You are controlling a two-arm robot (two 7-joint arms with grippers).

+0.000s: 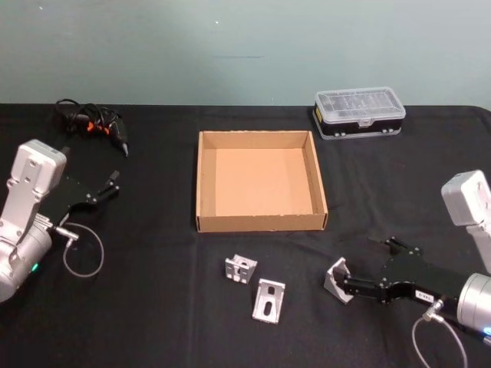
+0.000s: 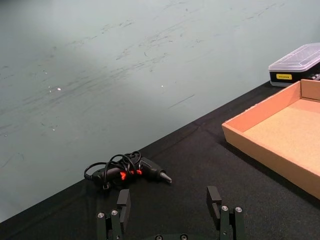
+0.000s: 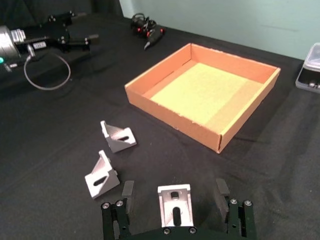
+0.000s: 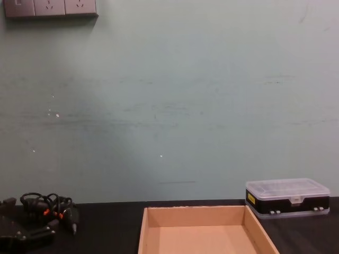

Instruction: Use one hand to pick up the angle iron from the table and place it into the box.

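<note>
Black matte surface (image 1: 153, 322), flat and unreflective, carries every item listed

Box (image 1: 261, 223): tan cardboard, square, wide and shallow, low walls with raw cut edges, open top; stands at mid-surface.

First angle iron (image 3: 174, 206): silver-grey metal, L-shaped bracket with a slotted face and side gussets; rests on the surface in front of the box's right corner, between the fingers of the right pincer.

Right pincer (image 3: 175, 192): black, two slim fingers on a boxy silver-grey arm, low over the surface; fingers spread wide, one each side of the first angle iron, a gap visible on both sides.

Second angle iron (image 1: 269, 300): same make, slotted face up, lies on the surface to the left of the first.

Third angle iron (image 1: 240, 269): same make, smaller in view, just beside the second and nearer the box.

Left pincer (image 2: 169, 201): black, fingers wide apart with nothing between them; hangs over the left of the surface, well apart from the box.

Case (image 1: 359, 113): black plastic, rectangular, ribbed clear lid, yellow label; beyond the box's right corner.

Corded tool (image 1: 92, 123): black, pointed nose, orange accents, cable coiled in loose loops; far left of the surface
</note>
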